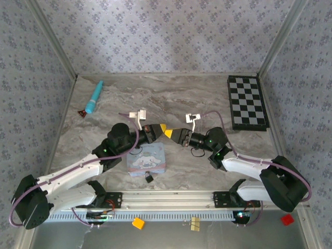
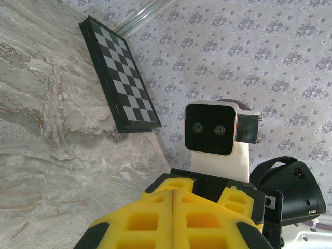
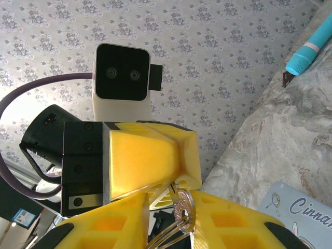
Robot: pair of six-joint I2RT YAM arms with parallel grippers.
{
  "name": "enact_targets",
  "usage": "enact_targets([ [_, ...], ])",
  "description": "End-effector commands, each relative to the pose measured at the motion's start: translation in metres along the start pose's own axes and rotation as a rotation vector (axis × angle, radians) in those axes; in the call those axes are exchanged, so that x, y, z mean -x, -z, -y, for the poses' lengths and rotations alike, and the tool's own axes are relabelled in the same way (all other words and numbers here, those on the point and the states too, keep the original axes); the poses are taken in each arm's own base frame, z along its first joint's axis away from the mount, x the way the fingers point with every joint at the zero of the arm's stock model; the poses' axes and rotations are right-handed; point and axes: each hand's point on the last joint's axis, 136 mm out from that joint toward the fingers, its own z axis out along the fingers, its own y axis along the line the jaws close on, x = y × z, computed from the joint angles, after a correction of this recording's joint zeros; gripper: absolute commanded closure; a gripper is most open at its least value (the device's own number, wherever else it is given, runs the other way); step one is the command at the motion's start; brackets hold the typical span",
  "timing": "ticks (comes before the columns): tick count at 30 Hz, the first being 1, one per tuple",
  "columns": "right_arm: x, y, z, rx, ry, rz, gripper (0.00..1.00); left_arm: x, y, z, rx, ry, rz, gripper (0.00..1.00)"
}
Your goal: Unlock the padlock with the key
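The padlock is a tiny black block lying on the table just in front of the pale blue tin. Both grippers meet tip to tip above the table behind the tin. My left gripper has its yellow fingers pressed together. In the right wrist view its tip pinches the blade of the small silvery key. The key's round head and wire ring hang in the gap of my right gripper, which stands open, with the head leaning on one finger.
A black-and-white chessboard lies at the back right. A teal pen and a small dark red piece lie at the back left. Patterned walls close in the table on three sides.
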Motion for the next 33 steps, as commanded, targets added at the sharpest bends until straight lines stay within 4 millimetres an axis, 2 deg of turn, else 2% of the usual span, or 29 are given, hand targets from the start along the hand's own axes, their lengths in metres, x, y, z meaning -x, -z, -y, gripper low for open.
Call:
enact_targets([
  [1,0.007,0.000,-0.013,0.028,0.041,0.017,0.69,0.009,-0.001,0.016,-0.046,-0.004,0.020,1.00],
  [3,0.010,0.003,-0.009,0.007,0.033,0.035,0.64,0.009,-0.001,0.016,-0.045,-0.006,0.020,1.00],
  [5,0.011,0.005,-0.004,-0.011,0.029,0.046,0.64,0.009,-0.001,0.016,-0.045,-0.007,0.019,1.00],
  [11,0.010,0.003,-0.006,-0.012,0.026,0.033,0.71,0.007,-0.002,0.017,-0.047,-0.009,0.014,1.00],
  [19,0.007,0.000,-0.012,0.005,0.041,0.016,0.74,0.007,-0.004,0.019,-0.052,-0.011,0.011,1.00],
  [22,0.007,0.001,-0.008,-0.011,0.038,0.019,0.77,0.007,-0.004,0.019,-0.054,-0.012,0.011,1.00],
  [28,0.010,0.007,0.008,-0.067,0.013,0.052,0.77,0.006,-0.003,0.023,-0.066,-0.020,0.010,1.00],
  [33,0.013,0.007,0.004,-0.055,0.015,0.055,0.81,0.005,-0.004,0.025,-0.069,-0.022,0.007,1.00],
])
